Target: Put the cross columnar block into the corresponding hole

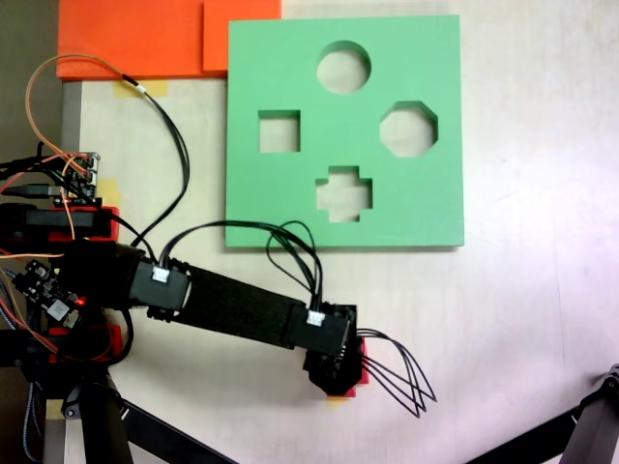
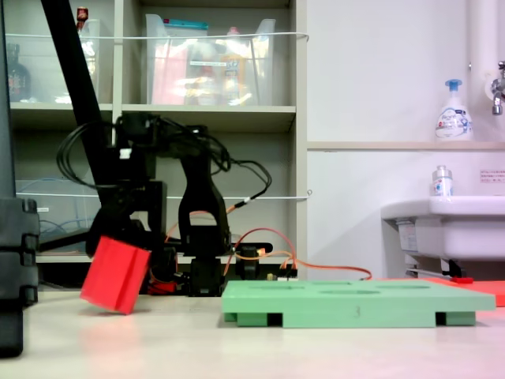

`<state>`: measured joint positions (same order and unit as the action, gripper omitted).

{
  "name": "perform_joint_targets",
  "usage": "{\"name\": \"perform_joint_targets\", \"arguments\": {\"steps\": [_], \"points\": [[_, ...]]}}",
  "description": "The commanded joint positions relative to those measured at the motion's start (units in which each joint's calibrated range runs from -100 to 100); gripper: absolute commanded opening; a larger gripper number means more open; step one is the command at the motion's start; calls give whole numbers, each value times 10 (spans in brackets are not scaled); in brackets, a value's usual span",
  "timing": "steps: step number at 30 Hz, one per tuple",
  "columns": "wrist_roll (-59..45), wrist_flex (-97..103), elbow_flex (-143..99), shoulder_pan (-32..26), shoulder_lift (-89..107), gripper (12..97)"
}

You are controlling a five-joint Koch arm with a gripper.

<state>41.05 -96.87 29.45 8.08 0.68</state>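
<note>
- The red block (image 2: pixel 116 275) is gripped by the gripper (image 2: pixel 118 249) and is held tilted, its lower corner at or just above the table (image 2: pixel 316 351).
- In a fixed view from above, the block (image 1: pixel 360 386) is mostly hidden under the gripper (image 1: pixel 338 372), well apart from the green board (image 1: pixel 290 198).
- The plus-shaped hole (image 1: pixel 344 193) is seen empty, beside 3 other cutouts.
- From the side, the board (image 2: pixel 355 304) lies flat to the block's right.

- orange foam sheets (image 1: pixel 145 39) at the table's top edge
- soap pump bottle (image 2: pixel 454 110) on a ledge
- white sink (image 2: pixel 450 225)
- shelf with clear storage bins (image 2: pixel 209 67)
</note>
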Motion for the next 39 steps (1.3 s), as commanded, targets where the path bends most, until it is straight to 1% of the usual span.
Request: {"name": "perform_joint_targets", "arguments": {"steps": [1,7,11,17,23,28,39], "points": [[12,-31,18,-15,80,371],[55,-31,18,-61,166,371],[92,-31,22,-105,200,371],[156,-31,45,-180,200,372],[216,-31,100,-244,151,371],[223,-31,109,-255,124,371],[226,-31,68,-251,98,372]]}}
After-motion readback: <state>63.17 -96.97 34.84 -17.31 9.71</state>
